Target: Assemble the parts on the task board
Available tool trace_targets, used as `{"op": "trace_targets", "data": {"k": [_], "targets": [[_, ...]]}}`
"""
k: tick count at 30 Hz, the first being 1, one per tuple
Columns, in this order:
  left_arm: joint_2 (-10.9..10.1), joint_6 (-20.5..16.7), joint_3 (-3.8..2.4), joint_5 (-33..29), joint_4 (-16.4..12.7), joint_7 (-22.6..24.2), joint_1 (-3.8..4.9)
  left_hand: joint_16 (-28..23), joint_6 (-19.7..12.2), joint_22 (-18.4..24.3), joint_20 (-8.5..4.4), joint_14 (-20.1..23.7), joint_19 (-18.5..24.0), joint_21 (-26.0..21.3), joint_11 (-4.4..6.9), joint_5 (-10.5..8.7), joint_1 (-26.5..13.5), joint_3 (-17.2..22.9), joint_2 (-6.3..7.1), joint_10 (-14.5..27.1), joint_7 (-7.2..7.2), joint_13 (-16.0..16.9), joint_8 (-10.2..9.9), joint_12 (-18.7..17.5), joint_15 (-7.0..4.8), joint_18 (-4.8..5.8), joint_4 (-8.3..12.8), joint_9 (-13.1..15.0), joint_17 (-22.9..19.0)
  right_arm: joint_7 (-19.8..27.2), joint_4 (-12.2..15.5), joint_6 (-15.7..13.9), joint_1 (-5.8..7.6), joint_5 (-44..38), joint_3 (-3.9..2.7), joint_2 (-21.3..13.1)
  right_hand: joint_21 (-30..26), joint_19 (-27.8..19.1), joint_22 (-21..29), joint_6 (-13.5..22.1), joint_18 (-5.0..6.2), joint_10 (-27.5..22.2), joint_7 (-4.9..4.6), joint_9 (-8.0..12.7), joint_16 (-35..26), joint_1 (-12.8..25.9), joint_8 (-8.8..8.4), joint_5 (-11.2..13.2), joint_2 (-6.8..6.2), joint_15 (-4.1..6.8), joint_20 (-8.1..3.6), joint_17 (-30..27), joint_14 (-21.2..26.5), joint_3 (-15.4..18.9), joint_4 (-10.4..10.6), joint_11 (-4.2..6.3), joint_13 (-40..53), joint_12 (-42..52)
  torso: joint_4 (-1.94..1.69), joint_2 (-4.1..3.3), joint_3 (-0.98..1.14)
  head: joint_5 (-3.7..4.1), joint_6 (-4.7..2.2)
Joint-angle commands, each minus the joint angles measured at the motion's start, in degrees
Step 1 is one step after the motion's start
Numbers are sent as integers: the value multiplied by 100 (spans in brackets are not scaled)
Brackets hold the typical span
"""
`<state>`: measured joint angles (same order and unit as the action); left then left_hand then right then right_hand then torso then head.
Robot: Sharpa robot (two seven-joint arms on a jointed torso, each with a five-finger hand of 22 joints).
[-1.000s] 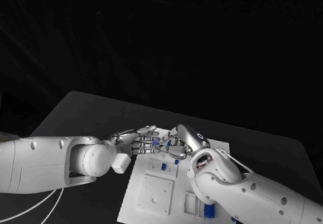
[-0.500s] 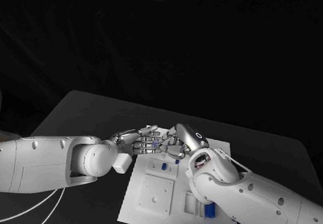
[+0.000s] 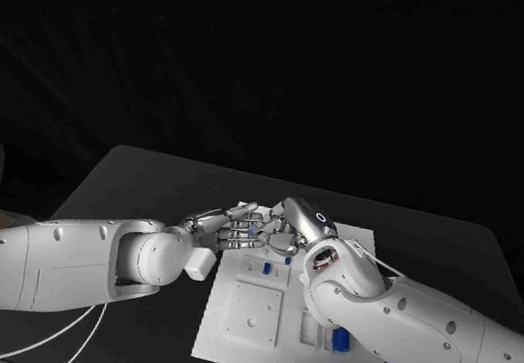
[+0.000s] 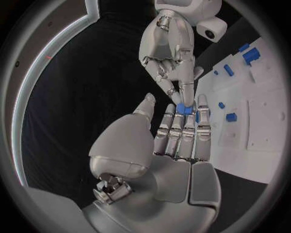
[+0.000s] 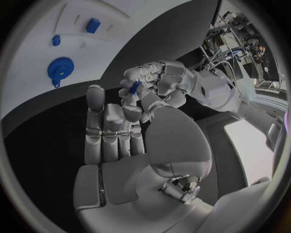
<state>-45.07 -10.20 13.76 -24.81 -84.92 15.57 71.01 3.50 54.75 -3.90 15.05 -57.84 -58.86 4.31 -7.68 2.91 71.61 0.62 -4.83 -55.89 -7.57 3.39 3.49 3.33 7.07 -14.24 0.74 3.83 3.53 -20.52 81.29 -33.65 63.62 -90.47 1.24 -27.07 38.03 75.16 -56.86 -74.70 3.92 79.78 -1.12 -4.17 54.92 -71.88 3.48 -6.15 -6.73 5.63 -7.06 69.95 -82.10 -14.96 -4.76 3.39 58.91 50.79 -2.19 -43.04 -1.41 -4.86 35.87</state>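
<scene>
Left hand (image 4: 176, 141): fingers nearly flat, tips under small blue part (image 4: 184, 109).
Right hand (image 4: 172, 58): fingertips pinch that part.
Advice: release only once the other hand grips firmly, above the board (image 3: 255, 327).

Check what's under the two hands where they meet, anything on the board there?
Between the left hand and right hand sits a small blue part, pinched at the fingertips above the task board edge. The board directly beneath is covered by the hands in the head view.
</scene>
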Motion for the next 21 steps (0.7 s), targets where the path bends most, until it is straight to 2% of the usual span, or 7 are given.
{"op": "trace_targets", "data": {"k": [1, 3, 7, 10, 15, 21], "targets": [[16, -7, -4, -26, -24, 40, 2, -4, -10, 4, 20, 19, 28, 16, -24, -19, -17, -30, -47, 30, -33, -4, 15, 12, 35, -76, 16, 5, -6, -43, 29, -147, -6, -221, 1, 14, -50, 42, -61, -56, -32, 55, -7, 1, 24, 7, 15, 46, -76, 33, -6, 11, -14, -156, -16, 8, 15, 7, 6, -2, -2, -12, 5], [19, -21, -4, -26, -22, 40, 2, -4, -18, 4, 21, 30, 35, 14, -25, -19, -22, -34, -44, 43, -34, -4, 15, 12, 38, -76, 15, 5, -6, -47, 32, -142, -6, -233, 3, 20, -52, 42, -64, -55, -32, 55, -7, 1, 23, 10, 15, 44, -79, 33, -6, 10, -14, -157, -16, 7, 14, 6, 6, 1, -2, -19, 13], [24, -38, -4, -31, -24, 38, 2, -5, -36, 5, 26, 54, 53, 7, -27, -19, -45, -44, -41, 66, -38, -4, 15, 12, 44, -76, 2, 4, -7, -88, 17, -113, -6, -283, 10, 43, -145, 17, -68, -6, -32, 19, -24, 6, -23, 99, 13, -14, -165, 19, 4, -10, 15, -76, 24, -8, -24, -55, 9, 3, -5, -20, 19], [30, -45, -4, -40, -25, 40, 2, -4, -46, 5, 25, 67, 69, 1, -36, -19, -53, -48, -38, 80, -46, -4, 15, 12, 57, -74, -3, 5, -6, -123, -5, -111, -7, -324, 28, 61, -340, -74, 13, 115, -14, -88, -69, 13, -143, 184, 14, 62, -255, -12, 30, -67, 101, 56, 104, -44, -125, -206, 7, 5, -7, -23, 21], [27, -62, -4, -53, -18, 56, 2, -3, -58, 5, 26, 81, 88, -4, -37, -20, -88, -60, -39, 92, -47, -4, 16, 14, 59, -67, -30, 6, -6, -154, 14, -186, -7, -387, 54, 43, -458, -85, 2, 195, 22, -167, -99, -3, -218, 166, 17, -14, -294, -45, 76, -118, 168, 380, 275, -72, -219, -300, -2, 0, -7, -34, 23], [18, -113, -4, -96, 9, 110, 2, -3, -62, 5, 28, 86, 93, -3, -34, -21, -199, -110, -16, 94, -46, -4, 17, 14, 57, -65, -120, 7, -5, -200, 78, -341, -15, -480, 71, -12, -578, -93, -58, 265, 38, -234, -130, -10, -261, 148, 20, -204, -348, -70, 106, -164, 233, 865, 521, -98, -300, -347, 10, 1, -5, -64, 23]]}}
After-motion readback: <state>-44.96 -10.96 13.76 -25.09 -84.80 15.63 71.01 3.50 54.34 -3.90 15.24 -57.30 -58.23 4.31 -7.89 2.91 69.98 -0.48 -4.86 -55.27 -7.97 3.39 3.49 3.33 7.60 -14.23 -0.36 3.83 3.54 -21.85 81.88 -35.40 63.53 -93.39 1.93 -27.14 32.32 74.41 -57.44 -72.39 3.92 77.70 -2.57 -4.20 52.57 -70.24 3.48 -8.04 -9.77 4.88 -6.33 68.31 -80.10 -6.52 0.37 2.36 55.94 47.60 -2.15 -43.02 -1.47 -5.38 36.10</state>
